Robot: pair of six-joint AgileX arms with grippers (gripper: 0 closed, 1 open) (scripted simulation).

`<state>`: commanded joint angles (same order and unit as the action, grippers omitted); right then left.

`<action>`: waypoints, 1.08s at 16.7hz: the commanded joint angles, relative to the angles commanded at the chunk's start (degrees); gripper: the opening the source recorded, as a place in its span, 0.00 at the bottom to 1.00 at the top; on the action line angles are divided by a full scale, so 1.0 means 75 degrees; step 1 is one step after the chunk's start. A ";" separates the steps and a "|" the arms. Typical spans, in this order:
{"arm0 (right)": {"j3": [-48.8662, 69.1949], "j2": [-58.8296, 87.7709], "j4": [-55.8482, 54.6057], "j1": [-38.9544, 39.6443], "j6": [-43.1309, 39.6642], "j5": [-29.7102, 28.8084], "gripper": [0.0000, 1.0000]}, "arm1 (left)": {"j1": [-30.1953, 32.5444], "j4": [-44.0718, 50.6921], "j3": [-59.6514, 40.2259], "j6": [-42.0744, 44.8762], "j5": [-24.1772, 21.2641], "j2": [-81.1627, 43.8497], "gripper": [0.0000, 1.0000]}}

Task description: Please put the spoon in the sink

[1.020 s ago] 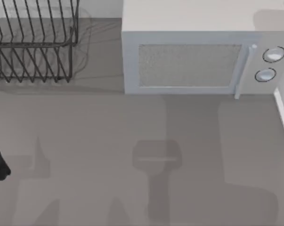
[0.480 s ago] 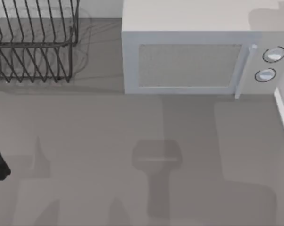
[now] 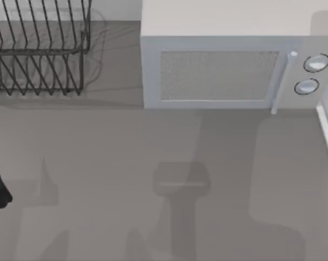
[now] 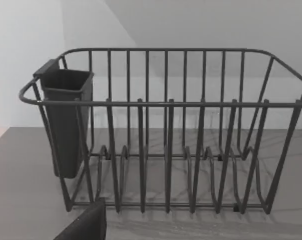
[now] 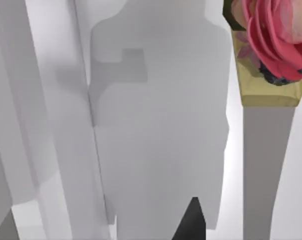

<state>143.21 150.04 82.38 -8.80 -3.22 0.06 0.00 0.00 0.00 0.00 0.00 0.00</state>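
Spoon position relative to either gripper cannot be told. Left gripper [image 4: 85, 224] faces the dish rack [image 4: 166, 150] at the far left; whether it or the right gripper [image 5: 192, 220] is spread cannot be told

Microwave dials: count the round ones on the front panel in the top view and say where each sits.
2. The upper dial and the lower dial both sit at the right end of the microwave, right of its door handle. None looks hidden.
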 joint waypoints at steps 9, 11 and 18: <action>-0.0693 -0.0256 -0.0564 -0.0002 0.0011 -0.0009 0.15 | 0.0000 0.0000 0.0000 0.0000 0.0000 0.0000 1.00; -0.0693 -0.0256 -0.0564 -0.0002 0.0011 -0.0009 0.30 | 0.0000 0.0000 0.0000 0.0000 0.0000 0.0000 1.00; -0.0693 -0.0256 -0.0564 -0.0002 0.0011 -0.0009 0.83 | 0.0000 0.0000 0.0000 0.0000 0.0000 0.0000 1.00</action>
<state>138.01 148.12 78.15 -8.82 -3.13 -0.01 0.00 0.00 0.00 0.00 0.00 0.00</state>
